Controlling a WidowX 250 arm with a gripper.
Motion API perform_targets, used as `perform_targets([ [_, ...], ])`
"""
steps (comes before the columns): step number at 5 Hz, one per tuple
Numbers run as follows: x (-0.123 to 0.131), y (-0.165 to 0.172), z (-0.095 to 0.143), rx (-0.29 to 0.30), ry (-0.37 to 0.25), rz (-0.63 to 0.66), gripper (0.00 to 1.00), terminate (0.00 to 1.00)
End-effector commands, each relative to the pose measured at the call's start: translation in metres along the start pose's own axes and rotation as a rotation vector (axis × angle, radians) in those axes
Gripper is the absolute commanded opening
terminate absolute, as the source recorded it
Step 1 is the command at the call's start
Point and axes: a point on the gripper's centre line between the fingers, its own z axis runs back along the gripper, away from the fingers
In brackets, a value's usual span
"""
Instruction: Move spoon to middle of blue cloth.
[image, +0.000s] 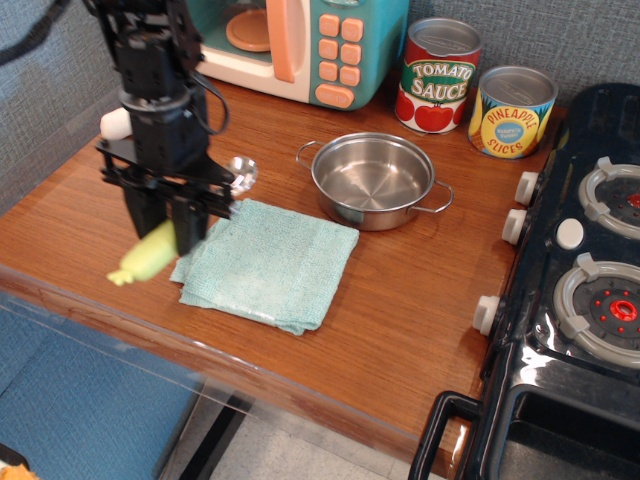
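My gripper (165, 232) is shut on the spoon (150, 254). Its pale yellow-green handle sticks out down-left and its shiny metal bowl (242, 171) shows up-right of the fingers. The spoon hangs above the table at the left edge of the blue cloth (268, 262). The cloth lies flat and folded near the table's front, just in front of the steel pot (372, 180). The arm hides the cloth's left corner.
A toy microwave (300, 45) stands at the back, with tomato sauce (438, 75) and pineapple (512, 111) cans to its right. A white mushroom toy (114, 123) peeks out behind the arm. A black toy stove (580, 270) fills the right side. The table edge (150, 325) runs along the front.
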Motion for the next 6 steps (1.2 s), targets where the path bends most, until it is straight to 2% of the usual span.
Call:
perform_targets([
  [1,0.007,-0.023,-0.011,0.002,0.000,-0.027,0.00,0.00],
  [2,0.007,-0.031,-0.016,0.007,0.004,-0.044,0.00,0.00],
  [3,0.007,-0.029,-0.014,-0.010,-0.008,-0.044,1.00,0.00],
  [5,-0.004,-0.022,0.015,-0.025,-0.094,-0.066,1.00,0.00],
  [6,-0.009,-0.021,0.024,-0.018,-0.103,-0.089,1.00,0.00],
])
